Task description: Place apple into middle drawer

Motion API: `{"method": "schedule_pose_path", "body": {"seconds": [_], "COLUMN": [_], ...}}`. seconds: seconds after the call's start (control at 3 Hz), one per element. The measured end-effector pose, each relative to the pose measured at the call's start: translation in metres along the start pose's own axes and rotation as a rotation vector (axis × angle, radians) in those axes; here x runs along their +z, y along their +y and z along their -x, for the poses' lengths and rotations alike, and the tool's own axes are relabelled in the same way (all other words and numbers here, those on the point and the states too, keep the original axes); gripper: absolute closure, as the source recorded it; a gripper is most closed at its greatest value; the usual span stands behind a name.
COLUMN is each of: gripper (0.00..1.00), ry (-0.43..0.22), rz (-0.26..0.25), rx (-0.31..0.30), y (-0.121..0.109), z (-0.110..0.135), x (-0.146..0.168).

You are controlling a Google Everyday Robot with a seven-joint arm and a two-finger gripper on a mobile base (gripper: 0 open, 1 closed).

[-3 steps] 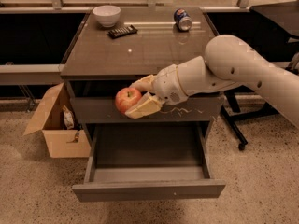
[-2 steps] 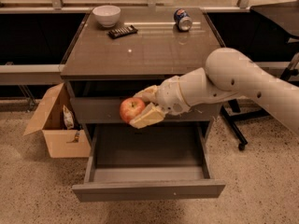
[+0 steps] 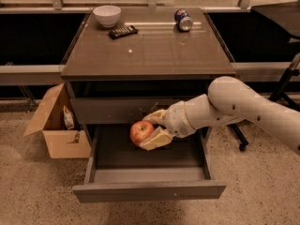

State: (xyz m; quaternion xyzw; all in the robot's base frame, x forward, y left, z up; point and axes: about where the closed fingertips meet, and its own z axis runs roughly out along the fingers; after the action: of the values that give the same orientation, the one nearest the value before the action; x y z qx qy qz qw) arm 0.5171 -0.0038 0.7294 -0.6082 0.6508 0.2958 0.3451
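The red apple [image 3: 141, 132] with yellowish patches is held in my gripper [image 3: 151, 129], whose pale fingers [image 3: 157, 138] close around it from the right. It hangs just above the inside of the open middle drawer [image 3: 147, 190], towards its back, below the scratched drawer front [image 3: 115, 110]. The drawer is pulled far out and its floor is bare. My white arm [image 3: 234, 108] reaches in from the right.
On the cabinet top [image 3: 145, 50] stand a white bowl [image 3: 107, 16], a dark flat object [image 3: 123, 31] and a soda can [image 3: 183, 20] lying on its side. An open cardboard box [image 3: 56, 123] sits on the floor at the left. An office chair base [image 3: 281, 86] stands at the right.
My gripper has carried the apple downward, from in front of the scratched drawer front to just above the open drawer's interior.
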Motion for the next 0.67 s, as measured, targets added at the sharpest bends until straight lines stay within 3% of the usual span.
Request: {"method": "schedule_pose_path", "body": {"seconds": [0.67], "gripper": [1.00], "ry": [0.018], "rz": [-0.007], "rx": [0.053], "y": [0.004], "z": [-0.074], "x": [0.030]}}
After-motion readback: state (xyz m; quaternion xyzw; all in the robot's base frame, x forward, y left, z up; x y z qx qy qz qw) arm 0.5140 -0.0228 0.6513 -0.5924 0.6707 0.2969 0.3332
